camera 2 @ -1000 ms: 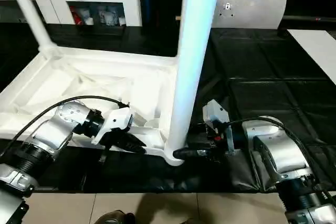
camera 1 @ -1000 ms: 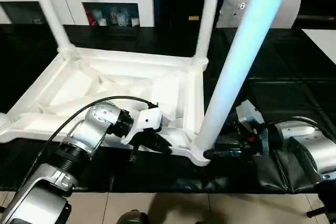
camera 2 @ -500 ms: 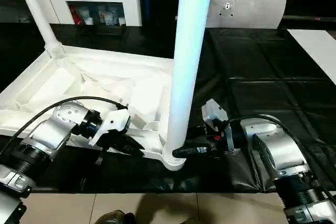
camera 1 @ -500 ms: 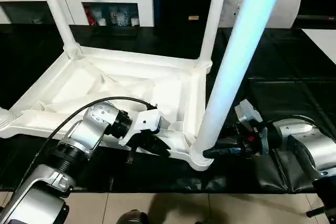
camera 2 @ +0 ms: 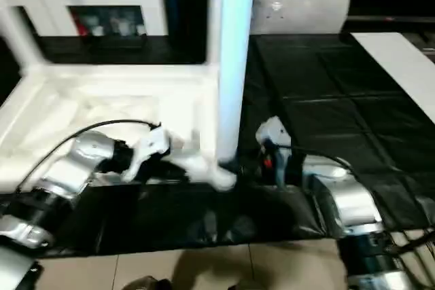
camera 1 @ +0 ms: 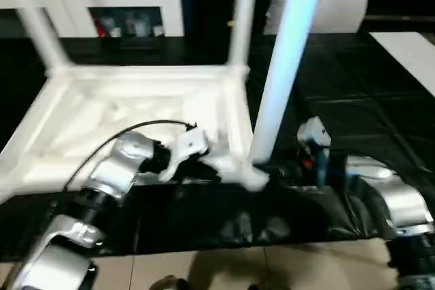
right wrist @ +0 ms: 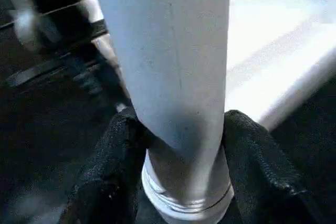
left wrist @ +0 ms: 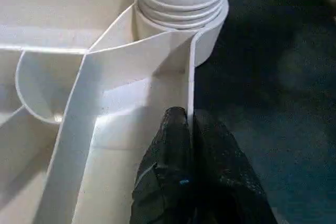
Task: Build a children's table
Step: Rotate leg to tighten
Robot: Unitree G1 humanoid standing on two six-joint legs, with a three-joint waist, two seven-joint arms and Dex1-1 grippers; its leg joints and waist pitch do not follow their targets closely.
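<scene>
Upturned on the black mat (camera 1: 353,110), ribbed underside up: the table top (camera 1: 122,117), with legs already rising from its far corners and one more, the near leg (camera 1: 282,73), standing in the near corner socket (camera 1: 250,176) on the robot's right. Long axis of that near leg close to vertical, leaning slightly, its ringed lower end sunk in the socket, seen in the left wrist view as stacked rings (left wrist: 182,3) above the corner. Clasped around the leg low down, just above those rings: the right gripper (right wrist: 181,145), one black finger (right wrist: 113,156) on each side of the shaft, jaws part-spread to the leg's width and closed on it. Nipped tight on the thin upright rim (left wrist: 190,72) of the top, a little short of the same corner: the left gripper (left wrist: 190,124), fingers pressed together with the wall between them. Leg therefore straight ahead of the right fingers and between them; socket further along the rim from the left ones. Right arm the nearer to the leg, left moving with it, both shifting and turning the top. Probable next need: turning the top further on the mat, by leg and rim, the leg already seated in the socket.
</scene>
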